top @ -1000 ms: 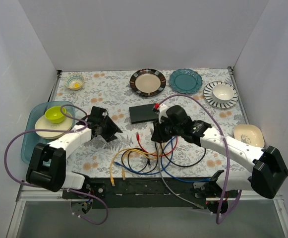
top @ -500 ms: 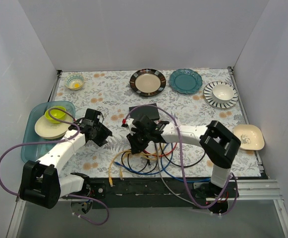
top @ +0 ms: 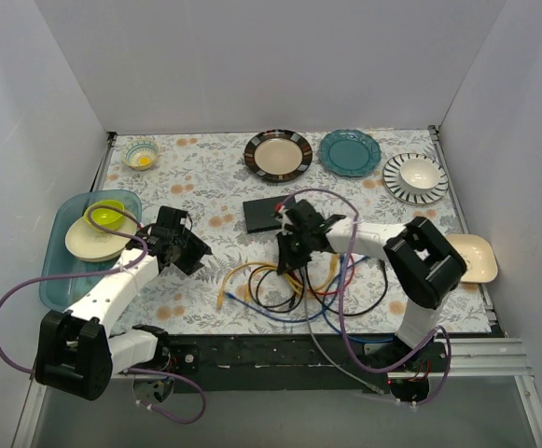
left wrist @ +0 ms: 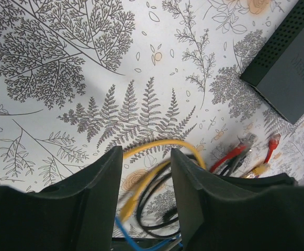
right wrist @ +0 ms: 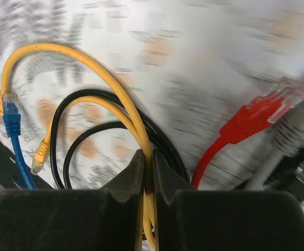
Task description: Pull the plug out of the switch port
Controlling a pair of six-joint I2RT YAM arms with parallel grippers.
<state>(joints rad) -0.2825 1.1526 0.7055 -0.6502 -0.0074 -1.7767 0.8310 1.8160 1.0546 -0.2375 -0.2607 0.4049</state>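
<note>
Top external view: the switch (top: 266, 213) lies flat on the patterned tabletop (top: 205, 177), about mid-width. It sits on the near side of the dark-rimmed plate (top: 278, 154), apart from it.

Switch, appearance: a flat, matte black rectangular box, set slightly askew to the tabletop edges. In the left wrist view the switch (left wrist: 293, 73) shows a plain top face with faint lettering and one narrow side covered in small vent holes.

Switch, sockets: the socket edge cannot be made out in any view.

Right hand (top: 292, 252): positioned just beside the near right corner of the switch, over the cable tangle (top: 289, 289). In the right wrist view the right hand (right wrist: 147, 162) has its jaws pressed together on the yellow cable (right wrist: 89, 63), which runs out between the fingers in a wide loop.

Left hand (top: 191, 250): well to the left of the switch, low over the tabletop. In the left wrist view the left hand (left wrist: 146, 154) has its jaws standing apart and grips nothing. A loop of yellow cable lies on the tabletop beyond the gap.

Cables: yellow, black, red and blue leads lie loosely coiled on the near side of the switch.

Red plug (right wrist: 269, 107): a free end with a clear tip, seated in nothing.

Blue plug (right wrist: 10, 117): a free end at the left of the right wrist view.
</note>
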